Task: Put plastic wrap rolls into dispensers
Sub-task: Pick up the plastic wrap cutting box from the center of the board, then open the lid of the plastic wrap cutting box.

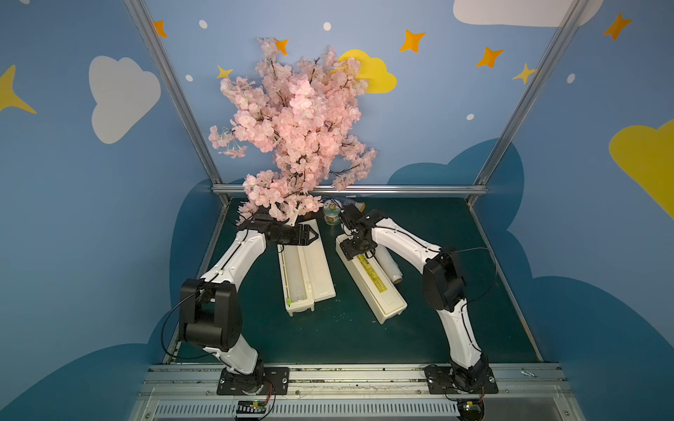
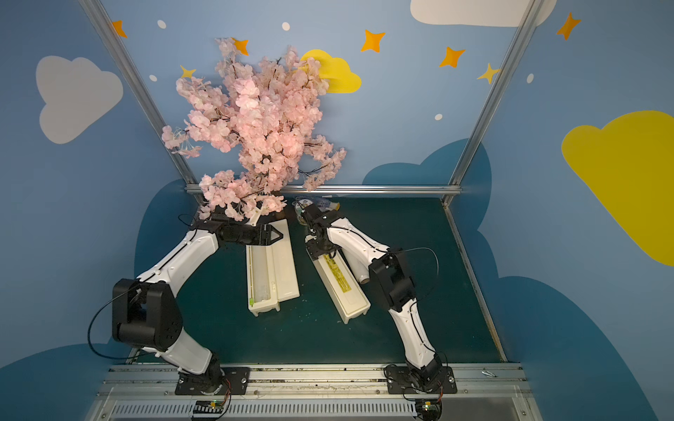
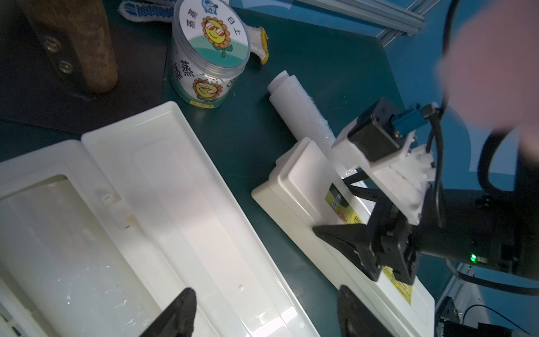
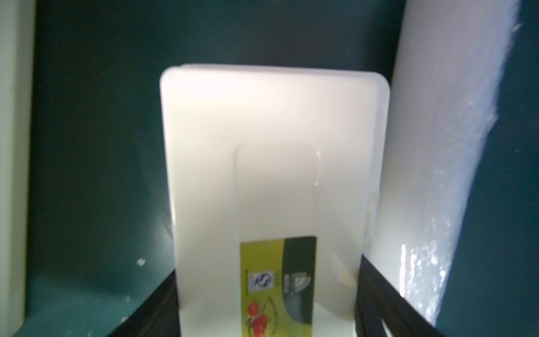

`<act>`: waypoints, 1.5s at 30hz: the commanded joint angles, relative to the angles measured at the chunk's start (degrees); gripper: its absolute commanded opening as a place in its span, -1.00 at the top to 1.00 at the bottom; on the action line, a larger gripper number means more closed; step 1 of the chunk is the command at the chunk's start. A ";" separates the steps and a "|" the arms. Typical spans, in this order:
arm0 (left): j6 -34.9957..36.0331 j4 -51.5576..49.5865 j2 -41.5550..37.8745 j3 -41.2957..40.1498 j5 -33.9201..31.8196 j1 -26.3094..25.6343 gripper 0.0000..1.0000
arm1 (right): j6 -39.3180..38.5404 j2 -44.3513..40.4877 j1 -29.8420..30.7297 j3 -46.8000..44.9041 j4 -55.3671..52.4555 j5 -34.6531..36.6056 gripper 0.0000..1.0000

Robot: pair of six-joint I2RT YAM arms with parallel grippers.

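Blossom tree (image 1: pixel 295 120) overhangs the far-left corner, and its lower branches cover the wrist of left arm (image 1: pixel 233 255) in both top views. That arm reaches forward from its base, then bends right. The left gripper (image 1: pixel 315 235) is tilted halfway down above the far end of the open dispenser (image 1: pixel 299 309), pointing right. Its fingers are spread wide with nothing between them.

In the tray sits the first roll (image 1: pixel 296 269). The lid (image 1: pixel 321 269) is folded flat on the green mat (image 1: pixel 364 335) to its right. A jar (image 1: pixel 332 215) with a sunflower sticker stands behind the gap between the boxes.

The closed dispenser (image 1: pixel 379 291), yellow label (image 1: pixel 372 273) up, lies angled on the mat. The right gripper (image 1: pixel 351 250) points down at its far end, one finger on either side of the box. The wrist view is blurred: the pads look at or against both long sides, but I can't tell if it's clamped.

Just right of the box lies the second roll (image 1: pixel 390 266), alongside it. The forearm of right arm (image 1: pixel 401 237) crosses over its far half.
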 commanded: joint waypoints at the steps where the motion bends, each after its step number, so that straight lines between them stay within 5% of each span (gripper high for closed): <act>1: 9.87 3.71 -2.64 -1.29 1.29 -0.39 -0.53 | -2.22 -9.42 0.68 -5.48 3.67 -4.45 -0.36; 2: 12.36 5.55 -3.52 -2.76 2.09 -0.51 -0.56 | -3.01 -11.78 0.72 -7.55 4.47 -5.20 -0.35; 4: 14.96 10.62 -5.84 -6.26 0.69 -1.06 -0.99 | -4.34 -16.25 0.79 -11.47 5.95 -5.78 -0.35; 10: 19.36 24.61 -10.86 -14.97 6.05 -1.34 -0.99 | -10.92 -26.51 0.30 -19.98 8.63 -6.36 -0.37; 14: 31.87 18.66 -8.22 -12.47 19.99 -2.50 -0.99 | -16.70 -29.81 -1.51 -21.85 7.46 -8.14 -0.37; 21: 46.47 7.84 -4.59 -6.54 25.91 -6.29 -0.98 | -30.66 -36.69 -5.02 -27.29 10.35 -14.76 -0.38; 27: 50.26 5.48 -1.91 -4.98 24.57 -9.50 -1.00 | -40.41 -41.01 -7.16 -31.73 12.80 -23.45 -0.38; 45: 49.23 4.50 3.91 -1.99 29.87 -16.85 -0.99 | -50.80 -44.15 -7.36 -36.44 13.26 -29.09 -0.41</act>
